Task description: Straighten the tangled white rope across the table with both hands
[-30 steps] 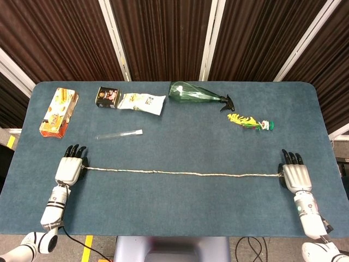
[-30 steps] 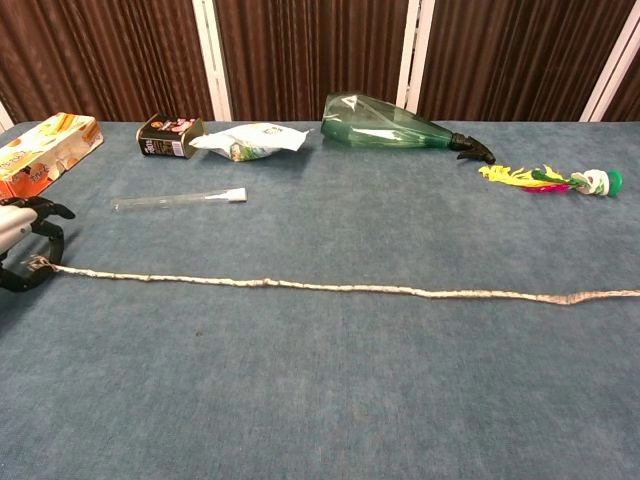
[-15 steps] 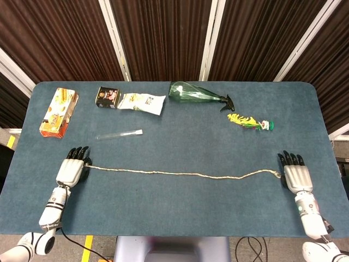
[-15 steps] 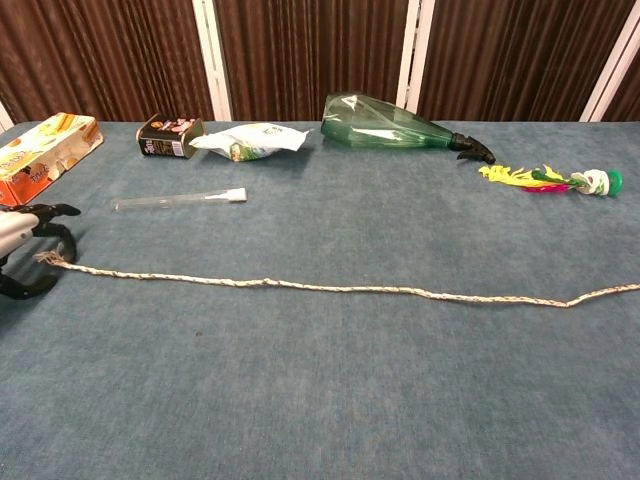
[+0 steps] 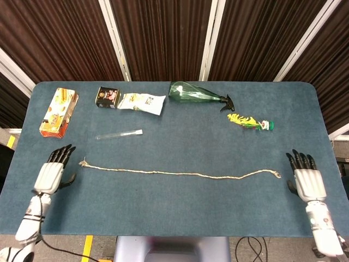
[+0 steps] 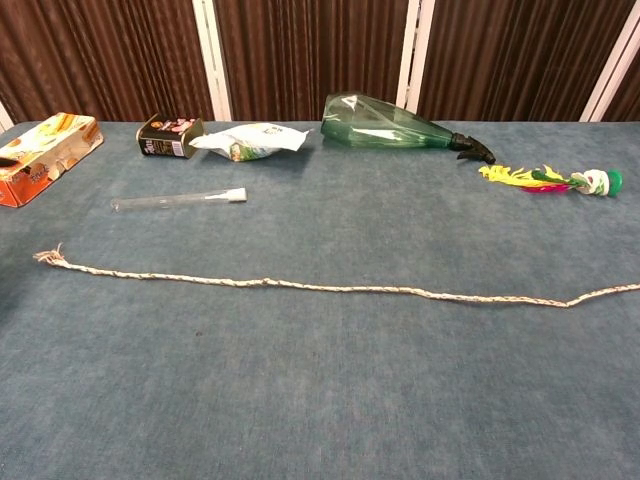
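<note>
The white rope (image 5: 180, 173) (image 6: 330, 288) lies stretched nearly straight across the blue table, with a frayed left end and a slight upward bend near its right end. My left hand (image 5: 50, 173) is off the rope, a short way left of its frayed end, fingers apart and holding nothing. My right hand (image 5: 307, 180) is a little right of the rope's other end, also empty with fingers extended. Only a left fingertip shows in the chest view.
At the back of the table (image 5: 174, 218) lie an orange box (image 5: 58, 111), a small tin (image 5: 108, 97), a white packet (image 5: 142, 102), a green spray bottle (image 5: 197, 94), a test tube (image 5: 119, 134) and a yellow-green feather toy (image 5: 250, 122).
Both hands let go of the rope ends and rose above the table. The rope slackened and now lies free.
</note>
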`<state>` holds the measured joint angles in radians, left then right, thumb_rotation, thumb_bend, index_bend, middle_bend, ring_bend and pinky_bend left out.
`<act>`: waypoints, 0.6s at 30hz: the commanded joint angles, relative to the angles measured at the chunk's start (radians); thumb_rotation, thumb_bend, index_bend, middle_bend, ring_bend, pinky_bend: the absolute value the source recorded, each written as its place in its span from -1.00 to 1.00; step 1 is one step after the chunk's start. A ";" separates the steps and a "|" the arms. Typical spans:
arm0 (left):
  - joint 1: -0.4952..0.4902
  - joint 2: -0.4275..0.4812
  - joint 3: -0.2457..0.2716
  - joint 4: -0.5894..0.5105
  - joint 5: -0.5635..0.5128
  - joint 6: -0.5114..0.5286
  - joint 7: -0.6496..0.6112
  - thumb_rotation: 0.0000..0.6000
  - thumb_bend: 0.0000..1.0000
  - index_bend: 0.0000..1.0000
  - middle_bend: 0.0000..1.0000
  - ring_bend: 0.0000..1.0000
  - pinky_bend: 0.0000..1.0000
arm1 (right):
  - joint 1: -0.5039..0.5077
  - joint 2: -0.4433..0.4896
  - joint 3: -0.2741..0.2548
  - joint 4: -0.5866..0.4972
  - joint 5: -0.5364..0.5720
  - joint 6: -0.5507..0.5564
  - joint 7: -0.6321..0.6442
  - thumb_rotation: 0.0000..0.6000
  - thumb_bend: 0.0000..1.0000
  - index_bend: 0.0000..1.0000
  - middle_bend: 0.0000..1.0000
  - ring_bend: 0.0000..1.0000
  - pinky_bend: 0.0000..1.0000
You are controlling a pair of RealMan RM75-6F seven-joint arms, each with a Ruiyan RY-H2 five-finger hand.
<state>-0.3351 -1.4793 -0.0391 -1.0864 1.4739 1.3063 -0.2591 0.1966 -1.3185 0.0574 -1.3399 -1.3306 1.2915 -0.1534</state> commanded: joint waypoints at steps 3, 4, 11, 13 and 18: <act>0.144 0.190 0.093 -0.233 0.159 0.264 -0.032 1.00 -0.18 -1.00 -1.00 -1.00 -0.87 | -0.141 0.111 -0.064 -0.193 -0.194 0.283 -0.014 1.00 -0.11 -1.00 -1.00 -1.00 -1.00; 0.163 0.206 0.104 -0.252 0.177 0.298 -0.022 1.00 -0.18 -1.00 -1.00 -1.00 -0.87 | -0.154 0.112 -0.071 -0.200 -0.207 0.307 -0.019 1.00 -0.11 -1.00 -1.00 -1.00 -1.00; 0.229 0.247 0.149 -0.288 0.265 0.398 0.080 1.00 -0.18 -1.00 -1.00 -1.00 -0.89 | -0.192 0.116 -0.091 -0.211 -0.244 0.341 -0.036 1.00 -0.11 -1.00 -1.00 -1.00 -1.00; 0.225 0.254 0.155 -0.294 0.252 0.359 0.091 1.00 -0.19 -1.00 -1.00 -1.00 -0.89 | -0.188 0.124 -0.090 -0.218 -0.233 0.318 -0.034 1.00 -0.11 -1.00 -1.00 -1.00 -1.00; 0.207 0.271 0.147 -0.318 0.203 0.268 0.102 1.00 -0.19 -1.00 -1.00 -1.00 -0.89 | -0.183 0.143 -0.087 -0.231 -0.220 0.283 -0.030 1.00 -0.11 -1.00 -1.00 -1.00 -1.00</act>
<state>-0.1197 -1.2195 0.1102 -1.3898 1.7009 1.6098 -0.1663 0.0126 -1.1779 -0.0305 -1.5684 -1.5531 1.5768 -0.1842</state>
